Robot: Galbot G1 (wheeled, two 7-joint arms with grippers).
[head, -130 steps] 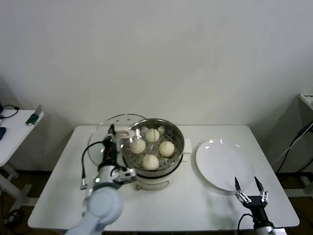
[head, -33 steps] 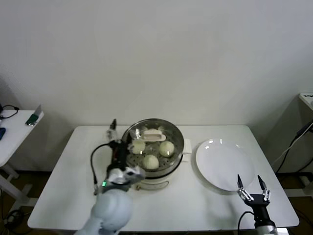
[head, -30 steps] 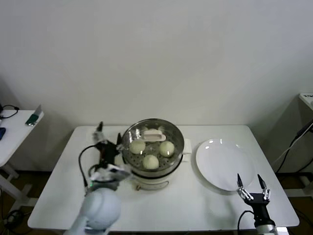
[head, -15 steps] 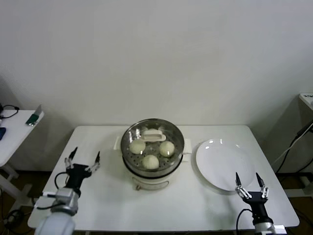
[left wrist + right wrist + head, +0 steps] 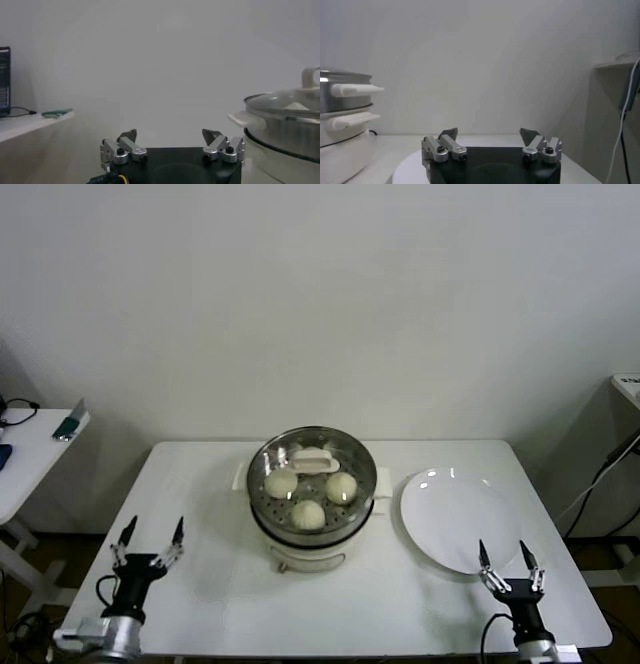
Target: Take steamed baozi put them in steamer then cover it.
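Three steamed baozi (image 5: pixel 308 513) showed through the glass lid (image 5: pixel 312 467) covering the steamer (image 5: pixel 312 529) at the desk's (image 5: pixel 220 574) centre. The left hand (image 5: pixel 147 541) and right hand (image 5: pixel 509 561), both spread and empty, sat at the near corners, the right one by a white plate (image 5: pixel 455 519).

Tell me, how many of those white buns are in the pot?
3 show clearly through the glass lid of the steamer: one bun on the left, one on the right, one nearest the robot. A fourth may sit hidden under the lid's handle.
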